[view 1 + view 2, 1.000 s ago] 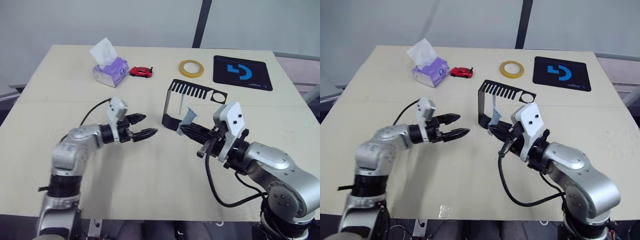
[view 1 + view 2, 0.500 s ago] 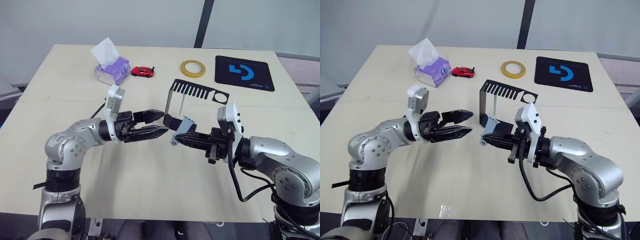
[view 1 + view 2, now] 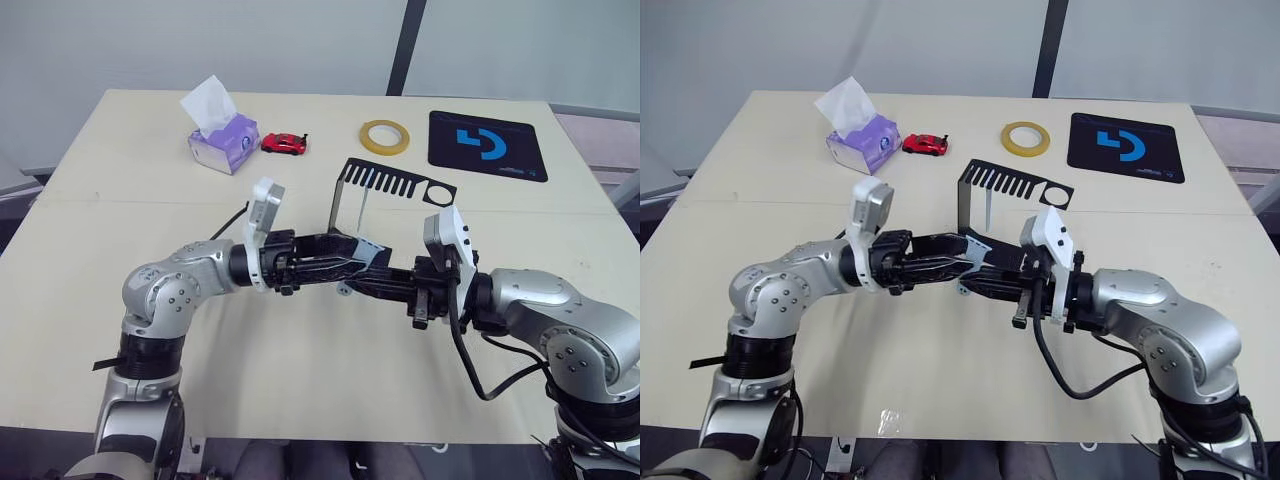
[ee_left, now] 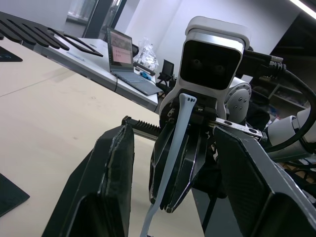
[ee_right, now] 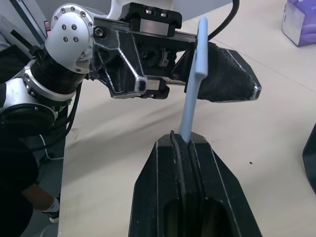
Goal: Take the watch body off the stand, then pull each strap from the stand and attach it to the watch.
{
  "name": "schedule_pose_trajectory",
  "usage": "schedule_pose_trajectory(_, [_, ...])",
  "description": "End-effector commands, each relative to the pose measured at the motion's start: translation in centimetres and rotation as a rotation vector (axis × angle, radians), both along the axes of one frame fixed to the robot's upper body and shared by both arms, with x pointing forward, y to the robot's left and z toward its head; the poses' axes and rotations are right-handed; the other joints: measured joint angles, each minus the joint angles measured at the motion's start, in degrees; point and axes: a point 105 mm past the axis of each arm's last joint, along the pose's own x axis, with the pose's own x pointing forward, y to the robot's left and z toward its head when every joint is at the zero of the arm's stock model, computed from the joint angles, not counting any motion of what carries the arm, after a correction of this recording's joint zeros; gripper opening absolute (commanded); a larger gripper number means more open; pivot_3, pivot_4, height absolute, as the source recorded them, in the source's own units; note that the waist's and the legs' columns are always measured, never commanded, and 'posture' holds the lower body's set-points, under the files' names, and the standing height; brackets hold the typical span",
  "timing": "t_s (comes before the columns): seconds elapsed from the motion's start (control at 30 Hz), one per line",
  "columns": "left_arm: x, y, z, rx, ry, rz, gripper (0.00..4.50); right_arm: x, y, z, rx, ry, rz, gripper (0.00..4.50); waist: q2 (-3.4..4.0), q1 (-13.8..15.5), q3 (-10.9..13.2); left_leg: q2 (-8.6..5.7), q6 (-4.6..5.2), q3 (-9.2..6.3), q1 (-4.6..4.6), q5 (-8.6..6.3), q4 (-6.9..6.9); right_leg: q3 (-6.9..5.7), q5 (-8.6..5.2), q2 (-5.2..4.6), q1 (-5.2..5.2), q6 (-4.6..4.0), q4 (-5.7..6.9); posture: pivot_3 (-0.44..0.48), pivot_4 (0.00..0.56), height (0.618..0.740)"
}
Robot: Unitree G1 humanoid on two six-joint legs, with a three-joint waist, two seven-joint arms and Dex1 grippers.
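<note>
While the two grippers meet tip to tip just in front of the stand (image 3: 385,190), the right gripper (image 5: 183,143) has its fingers pressed together on one end of a pale grey-blue strap (image 5: 194,79), which sticks up out of the fingertips toward the left gripper (image 4: 173,163). Left gripper's fingers (image 4: 111,177) stand apart, one on each side of the strap and the right fingertips, not closed on either as far as the left wrist view shows. Strap hangs above the table (image 3: 300,370), clear of the stand, just before its upright. Watch body: cannot tell where it is; nothing clearly shows it on the stand's ring or between the fingers. Stand sits upright on its foot, comb arm pointing toward the black mat (image 3: 487,145). Beyond the stand, a yellow tape roll (image 3: 384,136). Farther off on the stand's left side, a red toy car (image 3: 283,144) beside a purple tissue box (image 3: 222,143).
</note>
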Motion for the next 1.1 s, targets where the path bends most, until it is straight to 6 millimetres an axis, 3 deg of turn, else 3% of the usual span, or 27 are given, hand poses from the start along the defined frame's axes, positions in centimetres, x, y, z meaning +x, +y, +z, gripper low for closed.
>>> schedule_pose_trajectory(0.03, [-1.0,-0.8,1.5,-0.016,-0.063,-0.048,2.75,-0.2,0.2,0.7,0.010,-0.036,0.025,0.00,0.00,0.0,0.0,0.00,0.00,0.00,0.00,0.00,0.00,0.00,0.00,0.00,0.00,0.00,0.01,0.000,0.150,0.738])
schedule_pose_trajectory(0.3, [-1.0,-1.5,1.8,-0.016,-0.065,-0.044,2.75,-0.3,0.6,0.8,0.022,-0.040,0.034,0.00,0.00,0.0,0.0,0.00,-0.01,0.00,0.01,0.01,0.02,0.00,0.00,0.00,0.00,0.00,0.05,0.000,0.150,0.738])
schedule_pose_trajectory(1.1, [-1.1,-1.1,0.8,0.001,-0.047,-0.027,2.75,-0.5,0.3,0.8,0.018,-0.043,0.038,0.00,0.00,0.0,0.0,-0.02,-0.01,0.00,0.01,0.02,0.06,0.01,0.00,0.00,0.00,0.00,0.11,0.000,0.150,0.738])
